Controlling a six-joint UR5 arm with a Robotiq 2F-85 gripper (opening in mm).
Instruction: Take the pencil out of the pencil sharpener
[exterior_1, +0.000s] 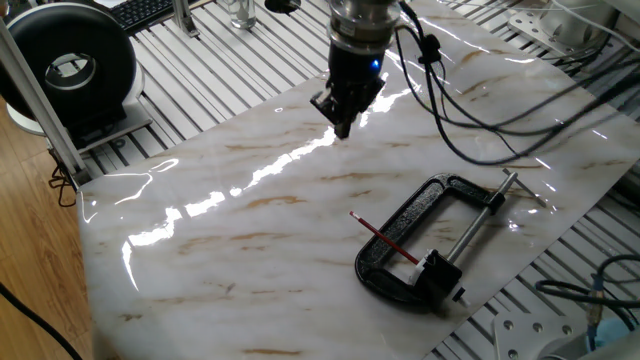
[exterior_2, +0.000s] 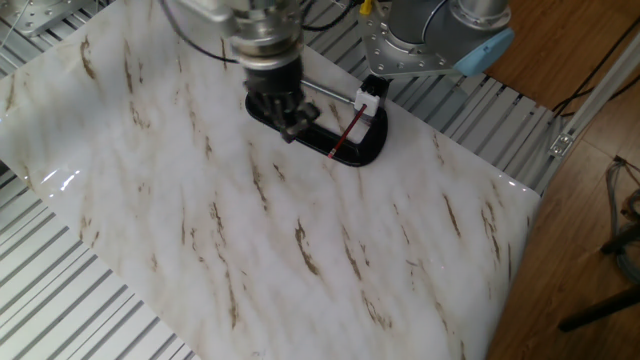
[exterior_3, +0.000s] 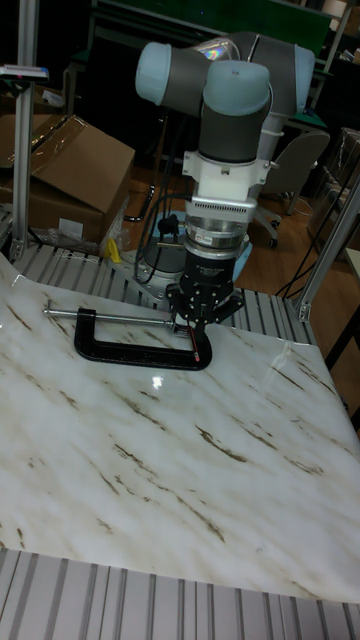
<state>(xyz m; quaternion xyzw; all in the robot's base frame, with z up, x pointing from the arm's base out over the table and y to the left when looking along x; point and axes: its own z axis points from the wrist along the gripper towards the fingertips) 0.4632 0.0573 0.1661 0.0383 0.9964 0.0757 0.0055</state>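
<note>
My gripper (exterior_1: 343, 124) hangs empty above the marble board (exterior_1: 250, 230), fingers nearly together, well apart from the red pencil (exterior_1: 385, 240) lodged in the pencil sharpener (exterior_1: 432, 266) on the C-clamp (exterior_1: 430, 240).

One fixed view looks down at an angle over the marble tabletop (exterior_1: 250, 230) from one corner, with the clamp (exterior_1: 425, 240) near the camera. The other fixed view looks steeply down from the opposite side, so the clamp (exterior_2: 335, 140) lies far. The tall fixed view looks down from well above the tabletop's (exterior_3: 150, 450) edge and faces the arm (exterior_3: 225, 150). All three share the tabletop and clamp (exterior_3: 135, 350).
</note>
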